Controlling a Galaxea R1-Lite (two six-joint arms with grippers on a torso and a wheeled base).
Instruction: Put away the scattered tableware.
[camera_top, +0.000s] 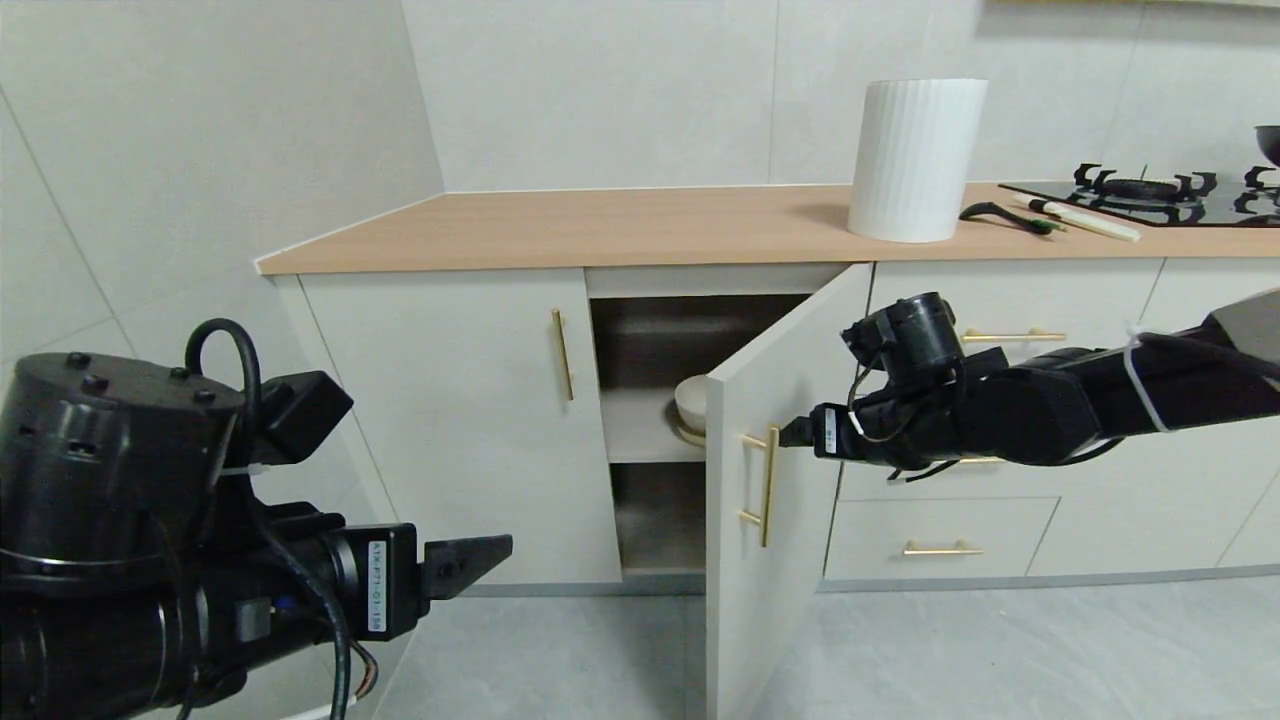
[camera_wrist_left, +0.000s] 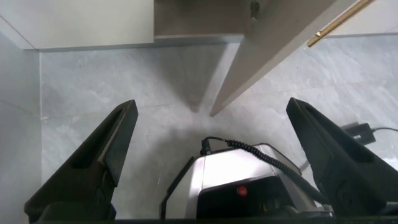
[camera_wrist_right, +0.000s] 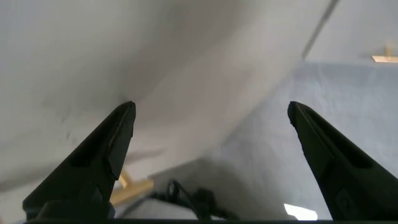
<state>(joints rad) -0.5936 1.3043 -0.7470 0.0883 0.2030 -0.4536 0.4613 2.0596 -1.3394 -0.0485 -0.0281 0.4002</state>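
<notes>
Nearest the camera, the left hand (camera_top: 470, 562) hangs low over the grey floor (camera_top: 1000, 650), well to the left of the open cabinet door (camera_top: 770, 560) and in front of it. Its fingers (camera_wrist_left: 106, 162) stand wide apart with nothing between them. The door swings out toward the robot on the right side of its opening, with a gold bar handle (camera_top: 768, 485) on its outer face. The right hand (camera_top: 795, 432) is just right of the door at the top end of that handle, its fingers (camera_wrist_right: 102, 155) spread apart and empty; whether a tip touches the handle cannot be told. Behind the door, a pale bowl (camera_top: 690, 400) sits on the cabinet's middle shelf (camera_top: 640, 425), its right side hidden by the door's edge. Above the door lies the wooden counter (camera_top: 600, 225). To the right on it stands a white ribbed container (camera_top: 915, 160), then a black-handled utensil (camera_top: 1000, 215) and a pale stick-like utensil (camera_top: 1095, 223) beside the stove (camera_top: 1150, 190).
</notes>
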